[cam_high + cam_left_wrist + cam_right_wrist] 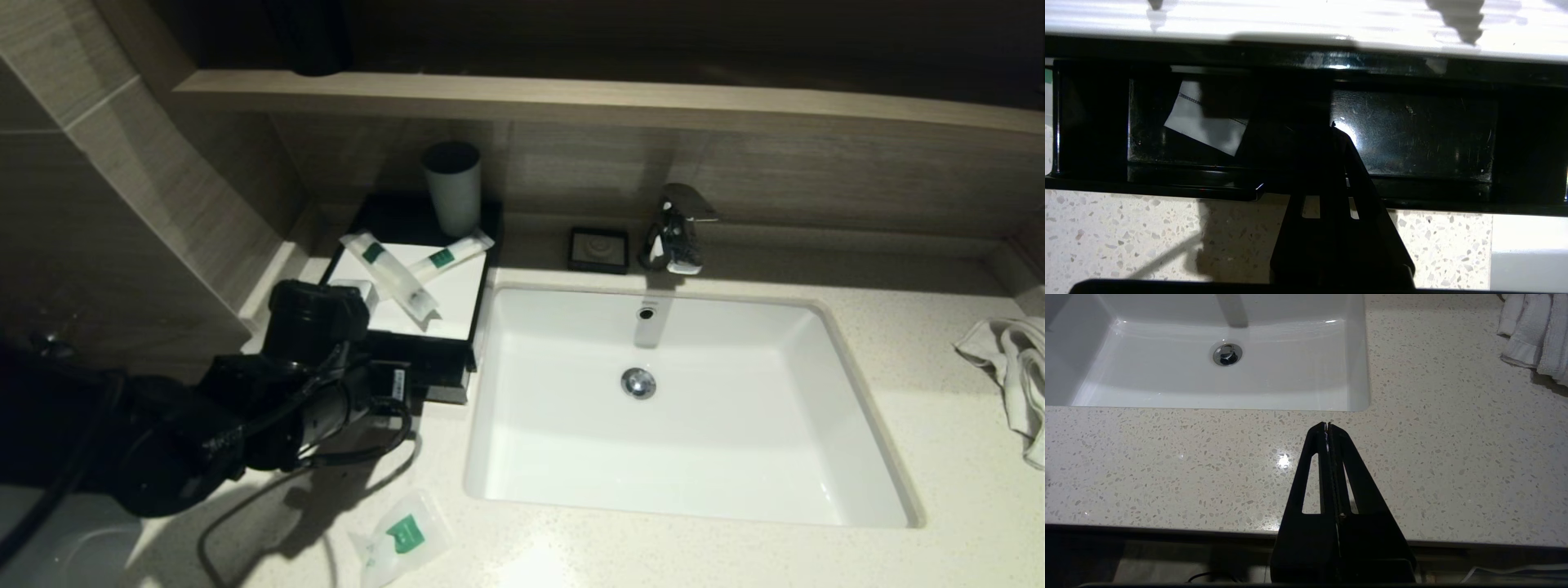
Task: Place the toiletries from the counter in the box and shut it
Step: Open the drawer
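Note:
A black box (445,359) with a white top stands left of the sink, and its black drawer (1412,134) is pulled out toward me. A white packet (1204,122) lies inside the drawer. Two white tubes with green bands (392,265) (449,255) lie crossed on the box top. A clear packet with a green label (400,535) lies on the counter near the front edge. My left gripper (1331,126) is shut, with its tip over the open drawer; in the head view its arm (310,384) hides it. My right gripper (1327,425) is shut and empty above the counter in front of the sink.
A white sink (849,384) fills the middle, with a chrome faucet (673,229) behind it. A grey cup (451,188) stands on the back of the box and a black soap dish (598,249) beside it. A white towel (1012,367) lies at the far right. A wall is at the left.

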`<state>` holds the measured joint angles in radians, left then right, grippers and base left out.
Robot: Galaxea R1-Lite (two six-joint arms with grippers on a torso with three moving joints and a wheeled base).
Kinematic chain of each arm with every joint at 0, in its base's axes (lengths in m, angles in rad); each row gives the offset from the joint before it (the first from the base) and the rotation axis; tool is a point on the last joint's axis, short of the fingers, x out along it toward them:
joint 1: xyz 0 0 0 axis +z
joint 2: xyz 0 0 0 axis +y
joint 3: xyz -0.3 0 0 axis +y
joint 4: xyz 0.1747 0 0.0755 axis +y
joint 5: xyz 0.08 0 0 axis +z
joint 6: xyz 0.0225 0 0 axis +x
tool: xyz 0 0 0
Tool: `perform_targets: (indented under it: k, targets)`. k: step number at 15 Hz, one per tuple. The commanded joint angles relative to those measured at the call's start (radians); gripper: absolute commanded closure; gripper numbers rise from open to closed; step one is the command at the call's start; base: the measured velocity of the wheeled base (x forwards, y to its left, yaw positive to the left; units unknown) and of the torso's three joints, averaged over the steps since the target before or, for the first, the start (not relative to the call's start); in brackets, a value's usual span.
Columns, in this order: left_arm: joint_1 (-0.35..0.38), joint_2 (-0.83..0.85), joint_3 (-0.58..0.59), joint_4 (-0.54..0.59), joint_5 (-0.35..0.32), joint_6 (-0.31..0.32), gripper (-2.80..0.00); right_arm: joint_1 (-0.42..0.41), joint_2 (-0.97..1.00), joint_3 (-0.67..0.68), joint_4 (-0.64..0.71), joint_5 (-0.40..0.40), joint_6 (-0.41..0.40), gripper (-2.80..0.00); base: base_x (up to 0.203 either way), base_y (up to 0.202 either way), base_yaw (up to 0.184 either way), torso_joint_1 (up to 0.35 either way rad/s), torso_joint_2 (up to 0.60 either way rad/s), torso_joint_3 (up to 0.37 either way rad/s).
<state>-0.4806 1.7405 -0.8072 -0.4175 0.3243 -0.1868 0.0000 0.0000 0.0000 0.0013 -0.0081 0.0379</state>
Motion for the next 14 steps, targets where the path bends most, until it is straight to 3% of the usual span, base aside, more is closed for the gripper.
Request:
perform_targets:
  k: [1, 14]
  targets:
    - [0.001, -0.020, 0.010, 0.003, 0.002, -0.002, 0.00, 0.000, 0.000, 0.000, 0.000, 0.000, 0.000, 0.00, 0.000, 0.000, 0.000, 0.000, 0.00, 0.000]
    - [-0.001, -0.139, 0.155, 0.049, 0.001, 0.000, 0.00, -0.002, 0.000, 0.000, 0.000, 0.000, 0.000, 0.00, 0.000, 0.000, 0.000, 0.000, 0.00, 0.000]
